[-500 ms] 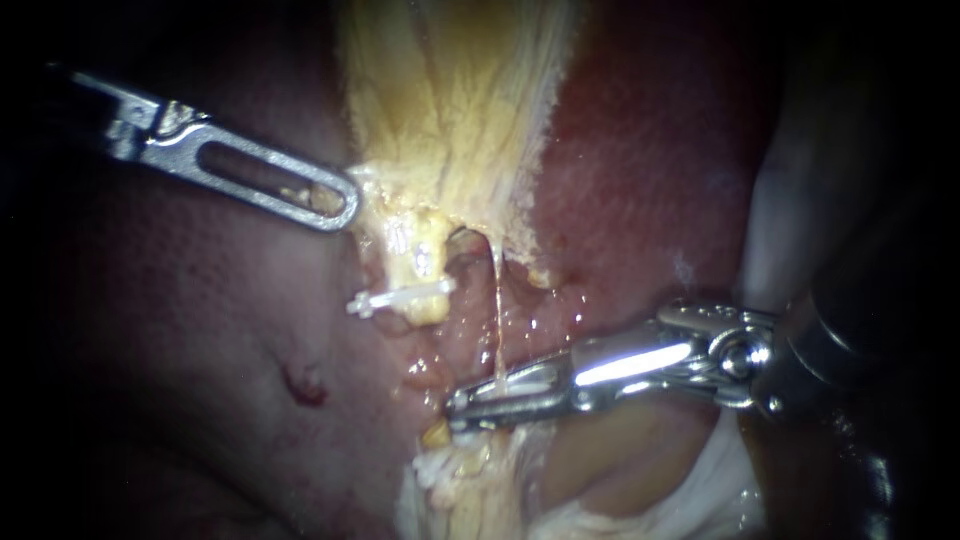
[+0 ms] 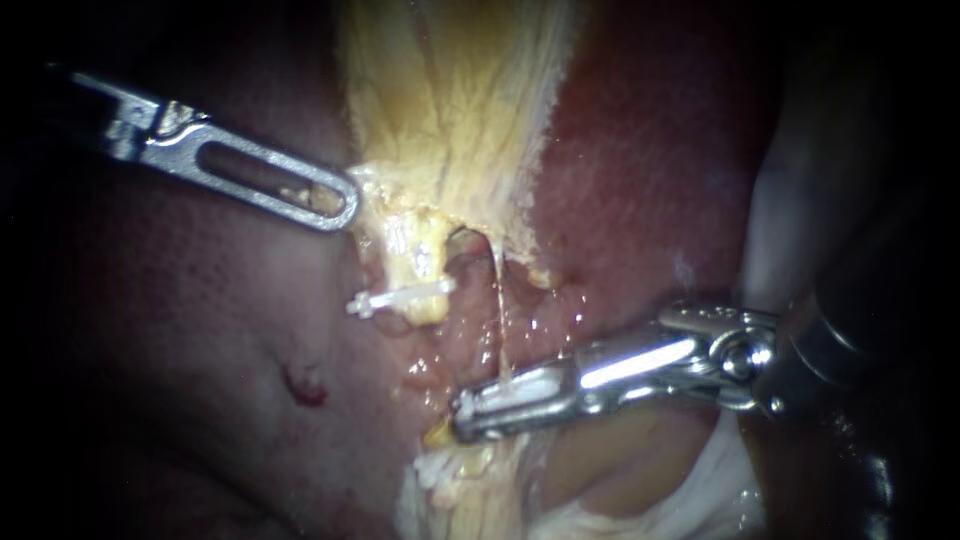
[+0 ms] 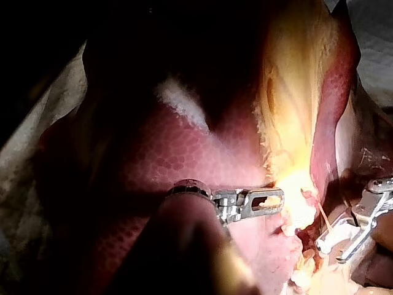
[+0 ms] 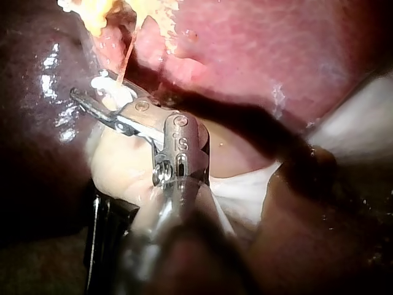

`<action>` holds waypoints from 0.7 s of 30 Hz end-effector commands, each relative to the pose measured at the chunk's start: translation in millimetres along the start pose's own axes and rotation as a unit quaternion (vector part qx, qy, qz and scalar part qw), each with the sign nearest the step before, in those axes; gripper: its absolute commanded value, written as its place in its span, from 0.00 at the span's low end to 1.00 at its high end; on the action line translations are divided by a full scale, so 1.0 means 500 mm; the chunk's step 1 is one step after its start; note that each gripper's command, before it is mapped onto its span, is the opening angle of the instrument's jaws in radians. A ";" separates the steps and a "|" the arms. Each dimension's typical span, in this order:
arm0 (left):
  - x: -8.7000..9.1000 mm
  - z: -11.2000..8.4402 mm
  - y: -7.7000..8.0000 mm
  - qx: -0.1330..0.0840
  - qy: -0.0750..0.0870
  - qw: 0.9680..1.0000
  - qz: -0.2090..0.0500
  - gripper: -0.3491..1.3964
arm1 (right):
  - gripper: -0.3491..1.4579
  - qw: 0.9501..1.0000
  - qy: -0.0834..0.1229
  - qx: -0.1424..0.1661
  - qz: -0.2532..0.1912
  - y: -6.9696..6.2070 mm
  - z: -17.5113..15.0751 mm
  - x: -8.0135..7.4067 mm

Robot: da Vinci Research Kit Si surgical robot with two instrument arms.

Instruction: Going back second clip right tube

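The right instrument [image 2: 465, 412], its shaft reaching in low and nearly level from the right, is opening both jaws around a white clip [image 2: 522, 383] at the lower end of the thin tube [image 2: 497, 300]. Just left of that tube, a second clip [image 2: 400, 297] is sitting crosswise. Farther left and higher, the left instrument [image 2: 343, 205] is slanting down toward the tube, jaws closed on the edge of the yellow tissue [image 2: 450, 120]. To the tube's right, the liver [image 2: 650, 180] is lying bare.
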 end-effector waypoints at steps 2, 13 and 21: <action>0.0000 0.0000 0.0000 0.000 0.000 1.000 0.000 0.00 | 0.42 1.000 0.003 0.001 -0.001 0.0002 0.0002 0.0001; 0.0001 0.0000 -0.0002 0.000 0.000 1.000 0.000 0.00 | 0.47 0.996 0.025 -0.029 -0.076 0.0021 0.0015 0.0013; 0.0002 0.0001 -0.0002 0.001 0.001 1.000 0.000 0.00 | 0.47 0.988 0.040 -0.061 -0.135 0.0048 0.0001 0.0013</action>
